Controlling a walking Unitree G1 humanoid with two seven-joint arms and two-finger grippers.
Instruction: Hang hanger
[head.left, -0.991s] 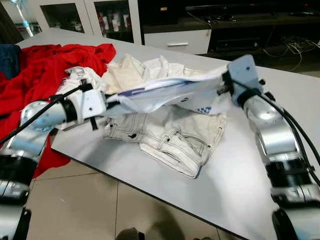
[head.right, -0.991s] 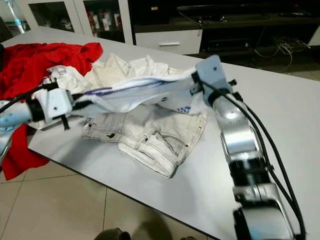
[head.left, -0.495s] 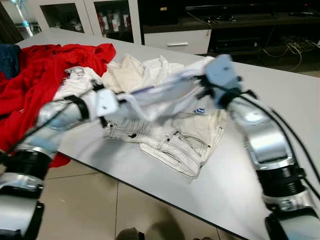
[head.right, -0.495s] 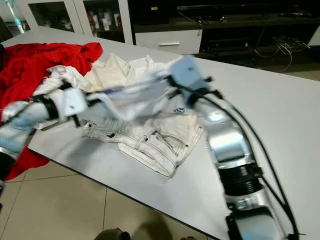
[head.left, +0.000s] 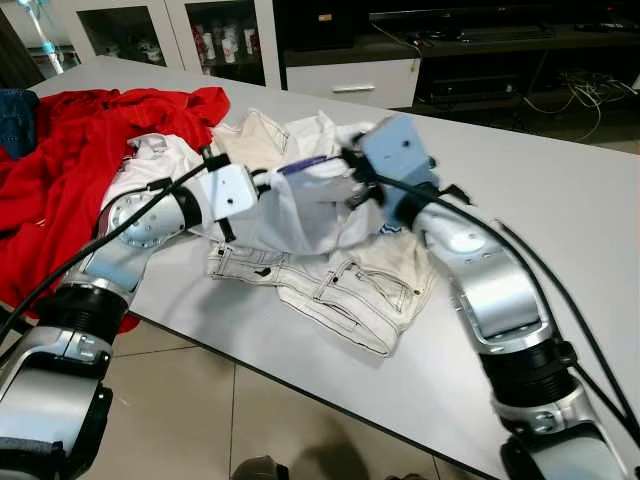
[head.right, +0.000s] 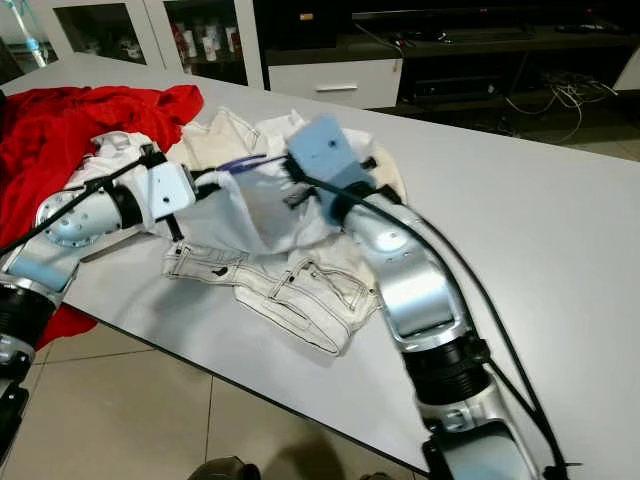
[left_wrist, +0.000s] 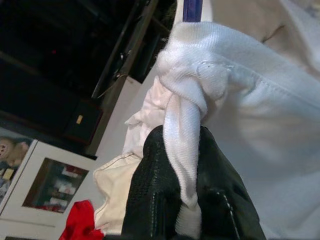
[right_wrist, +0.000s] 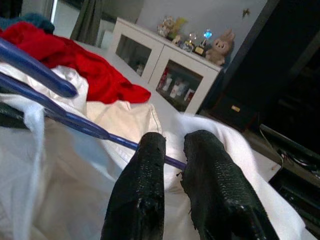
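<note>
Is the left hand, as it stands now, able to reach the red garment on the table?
Probably not right away. The left hand is shut on the white shirt, stretched with the blue hanger to the right hand. The red garment lies close, unblocked, but the hand is occupied.

Blue hanger (right_wrist: 75, 124); white garment (head.left: 300, 205); cream jeans (head.left: 345, 290); red cloth (head.left: 70, 150); grey table (head.left: 560, 200).

White cloth shirt (head.left: 300, 205); thin blue hanger (right_wrist: 75, 120); matt grey table (head.left: 540, 190).
</note>
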